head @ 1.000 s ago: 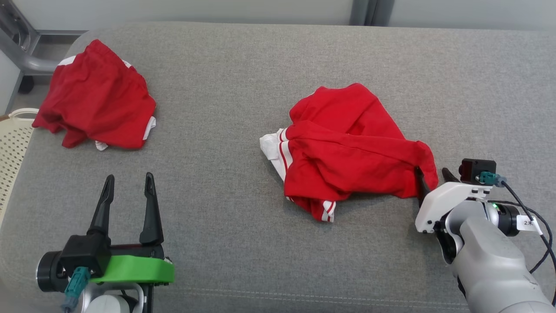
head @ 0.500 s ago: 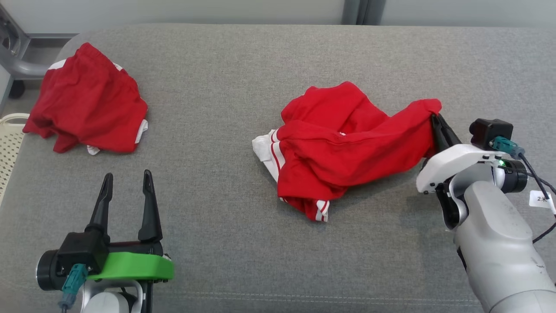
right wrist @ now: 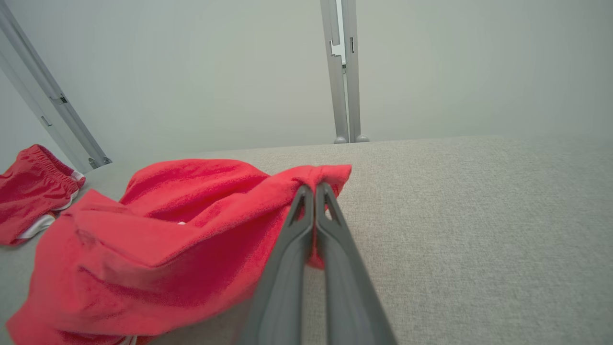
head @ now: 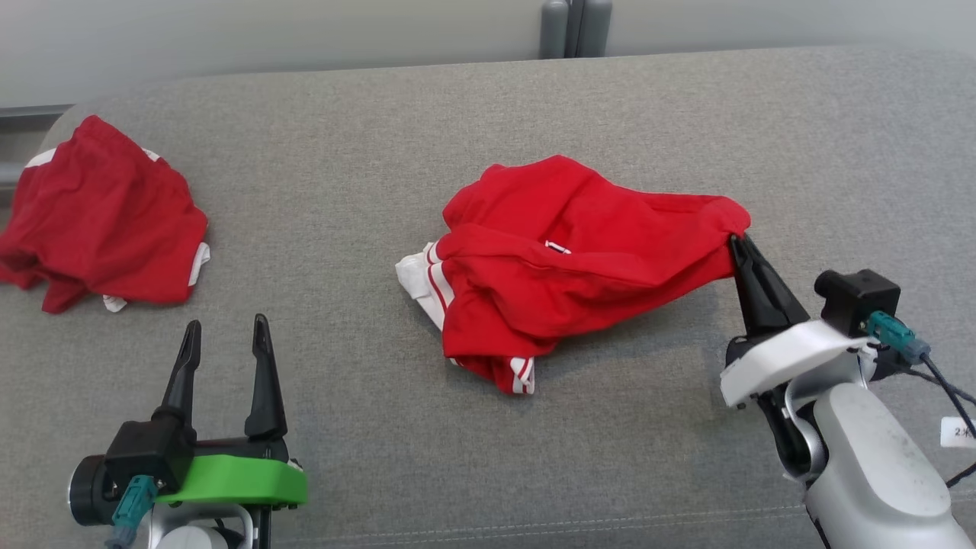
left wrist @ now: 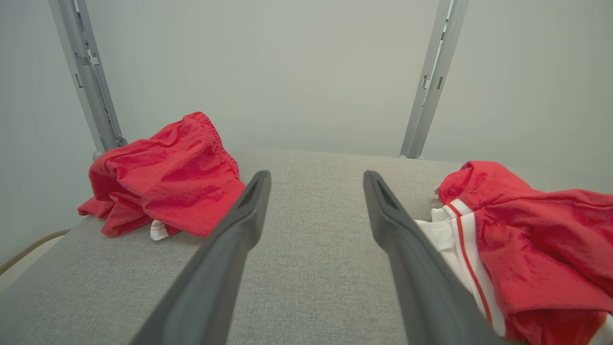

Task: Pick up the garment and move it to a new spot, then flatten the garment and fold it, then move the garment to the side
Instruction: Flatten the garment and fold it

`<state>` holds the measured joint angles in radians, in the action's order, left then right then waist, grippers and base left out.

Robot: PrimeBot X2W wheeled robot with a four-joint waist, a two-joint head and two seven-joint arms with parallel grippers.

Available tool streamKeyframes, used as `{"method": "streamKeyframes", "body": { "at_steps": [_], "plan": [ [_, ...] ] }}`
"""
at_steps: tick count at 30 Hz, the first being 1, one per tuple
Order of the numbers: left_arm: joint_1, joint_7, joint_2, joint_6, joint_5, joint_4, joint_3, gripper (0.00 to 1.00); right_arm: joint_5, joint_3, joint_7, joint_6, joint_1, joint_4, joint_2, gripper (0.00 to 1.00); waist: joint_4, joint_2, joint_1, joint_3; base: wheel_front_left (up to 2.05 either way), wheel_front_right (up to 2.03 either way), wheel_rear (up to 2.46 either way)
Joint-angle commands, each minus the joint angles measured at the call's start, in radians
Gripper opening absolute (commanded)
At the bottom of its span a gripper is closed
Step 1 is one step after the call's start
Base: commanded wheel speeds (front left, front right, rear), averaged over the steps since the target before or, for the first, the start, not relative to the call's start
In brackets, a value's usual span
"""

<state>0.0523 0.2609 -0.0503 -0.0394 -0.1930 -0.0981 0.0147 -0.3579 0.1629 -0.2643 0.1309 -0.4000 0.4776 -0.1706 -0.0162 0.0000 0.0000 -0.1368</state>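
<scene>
Here, right jaws tight on soft crumpled red garment (head: 579,267); left jaws apart

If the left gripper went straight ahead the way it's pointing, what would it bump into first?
Likely nothing soon: the left gripper points along bare cushion, between the left garment, which it would pass closely, and the held garment. Depth is hard to judge.
</scene>
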Motion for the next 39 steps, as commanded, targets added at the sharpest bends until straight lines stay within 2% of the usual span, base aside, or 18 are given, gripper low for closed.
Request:
{"method": "streamKeyframes", "body": {
  "at_steps": [1,3,8,16,19,20,21,29,34,39],
  "plan": [
    [-0.011,0.003,0.000,0.003,-0.004,0.000,-0.003,1.00,-0.016,0.030,-0.003,0.000,0.047,-0.038,-0.021,0.00,0.025,0.0000,0.0000,0.007,0.00,0.00,0.00],
    [-0.010,0.003,0.000,0.000,-0.003,-0.003,-0.001,1.00,-0.040,0.059,-0.003,0.000,0.101,-0.071,-0.045,0.00,0.040,0.0000,0.0000,0.008,0.00,0.00,0.00],
    [-0.008,0.003,-0.001,-0.003,-0.003,-0.005,0.003,1.00,-0.048,0.084,-0.003,0.000,0.165,-0.053,-0.079,0.00,0.054,0.0000,0.0000,0.009,0.00,0.00,0.00],
    [-0.009,0.003,-0.001,-0.010,-0.004,-0.012,0.005,1.00,-0.104,0.127,-0.003,0.000,0.204,-0.015,-0.083,0.00,0.052,0.0000,0.0000,0.009,0.00,0.00,0.00],
    [-0.009,0.003,-0.001,-0.012,-0.006,-0.016,0.005,1.00,-0.095,0.110,-0.003,0.000,0.190,-0.009,-0.080,0.00,0.050,0.0000,0.0000,0.012,0.00,0.00,0.00],
    [-0.009,0.003,-0.001,-0.012,-0.007,-0.018,0.005,1.00,-0.085,0.087,-0.003,0.000,0.184,-0.023,-0.074,0.76,0.050,0.0000,0.0000,0.013,0.00,0.00,0.00],
    [-0.009,0.003,-0.001,-0.012,-0.008,-0.019,0.004,1.00,-0.077,0.068,-0.003,0.000,0.189,-0.031,-0.064,1.00,0.049,0.0000,0.0000,0.014,0.00,0.00,0.00],
    [-0.013,0.003,0.000,-0.008,-0.009,-0.017,0.000,1.00,0.018,-0.056,-0.003,0.000,0.229,-0.211,0.007,1.00,0.045,0.0000,0.0000,0.024,0.00,0.00,0.00],
    [-0.014,0.003,0.000,-0.008,0.009,-0.009,-0.001,1.00,0.057,-0.052,-0.003,0.000,0.248,-0.282,0.046,1.00,0.044,0.0000,0.0000,0.031,0.00,0.00,0.00],
    [-0.007,0.003,0.000,-0.013,0.023,0.007,-0.007,1.00,0.081,-0.031,-0.003,0.000,0.257,-0.296,0.074,1.00,0.044,0.0000,0.0000,0.036,0.00,0.00,0.00]
  ]
}}
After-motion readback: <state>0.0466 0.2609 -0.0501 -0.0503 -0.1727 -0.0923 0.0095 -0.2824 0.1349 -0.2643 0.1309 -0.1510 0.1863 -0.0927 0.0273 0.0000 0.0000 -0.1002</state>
